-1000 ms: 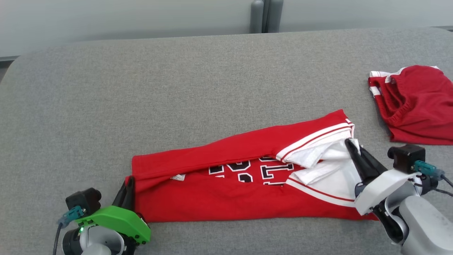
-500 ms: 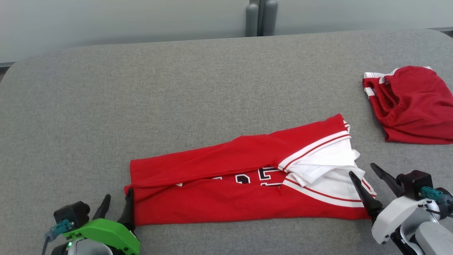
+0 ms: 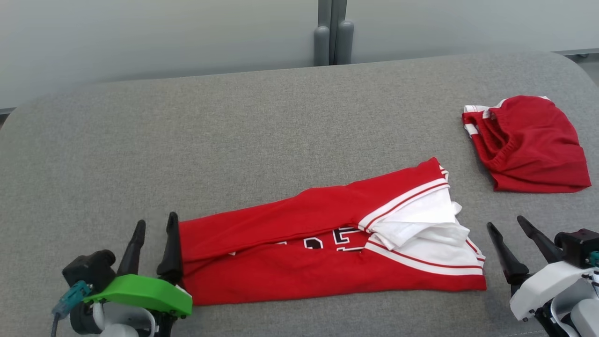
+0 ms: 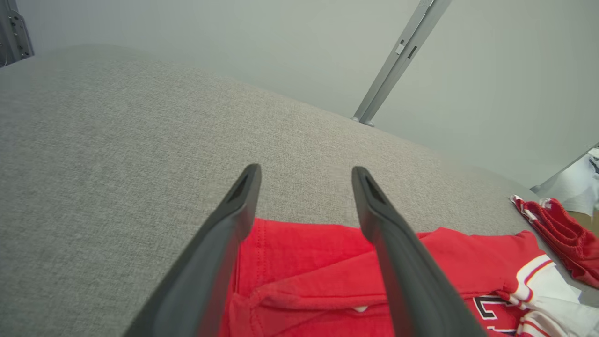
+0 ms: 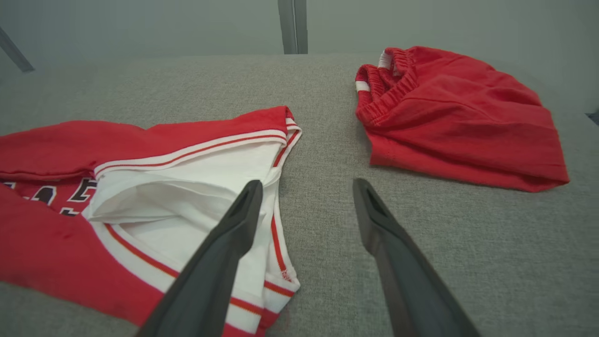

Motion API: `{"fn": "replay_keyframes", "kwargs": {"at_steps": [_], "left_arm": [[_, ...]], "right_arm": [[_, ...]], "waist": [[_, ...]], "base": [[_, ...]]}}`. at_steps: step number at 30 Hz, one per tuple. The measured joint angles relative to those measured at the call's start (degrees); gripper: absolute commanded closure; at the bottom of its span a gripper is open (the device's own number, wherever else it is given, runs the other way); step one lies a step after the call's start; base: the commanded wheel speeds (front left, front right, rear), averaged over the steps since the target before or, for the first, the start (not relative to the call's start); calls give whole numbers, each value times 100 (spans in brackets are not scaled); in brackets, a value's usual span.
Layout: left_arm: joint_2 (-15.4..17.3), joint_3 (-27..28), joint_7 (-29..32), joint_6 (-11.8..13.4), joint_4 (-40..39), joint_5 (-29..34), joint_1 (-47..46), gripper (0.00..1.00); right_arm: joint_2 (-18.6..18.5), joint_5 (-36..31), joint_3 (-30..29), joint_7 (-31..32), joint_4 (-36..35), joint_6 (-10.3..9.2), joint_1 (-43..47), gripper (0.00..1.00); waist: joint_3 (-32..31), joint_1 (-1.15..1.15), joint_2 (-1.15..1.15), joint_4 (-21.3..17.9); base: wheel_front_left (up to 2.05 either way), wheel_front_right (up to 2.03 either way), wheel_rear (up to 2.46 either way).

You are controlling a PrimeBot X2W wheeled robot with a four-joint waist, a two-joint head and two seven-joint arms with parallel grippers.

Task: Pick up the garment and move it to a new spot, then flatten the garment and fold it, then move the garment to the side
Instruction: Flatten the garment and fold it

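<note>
Where the left gripper (image 3: 156, 221) stands with fingers spread and empty, the red garment (image 3: 299, 255) begins. It lies on the grey table (image 3: 234, 140), long axis left to right, white-trimmed end pointing right. Its black lettering is half covered by a fold and unreadable. The right gripper (image 3: 506, 223) is spread and empty, just beside that end.

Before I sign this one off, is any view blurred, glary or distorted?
Head view: even, diffuse light, only faint shadows under the jersey, no glare. Left wrist view: the table fades hazily into the wall at its far edge. Right wrist view: shorts sharp, wide-angle stretch toward the corners.
</note>
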Motion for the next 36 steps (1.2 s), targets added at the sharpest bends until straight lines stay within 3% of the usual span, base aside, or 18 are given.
{"fn": "replay_keyframes", "kwargs": {"at_steps": [7, 21, 28, 36], "left_arm": [[-96, -170, 1, 1, -169, 149, -1, 0], [-146, -170, 7, 77, -399, 192, 1, 0], [-155, -52, 7, 82, -464, 192, 6, 0], [-155, 52, 5, 85, -524, 192, 9, 0]], "right_arm": [[112, 313, -43, 129, 71, 32, -210, 0], [313, 1017, -258, 1095, 635, 31, -745, 0], [367, 1105, -134, 1500, 945, 32, -895, 0], [467, 1104, 27, 1795, 1114, 33, -1050, 0]], "waist": [[-30, 0, 0, 84], [117, 0, 0, 625], [247, 0, 0, 892], [332, 0, 0, 915]], "base": [[0, 0, 0], [0, 0, 0], [0, 0, 0], [0, 0, 0]]}}
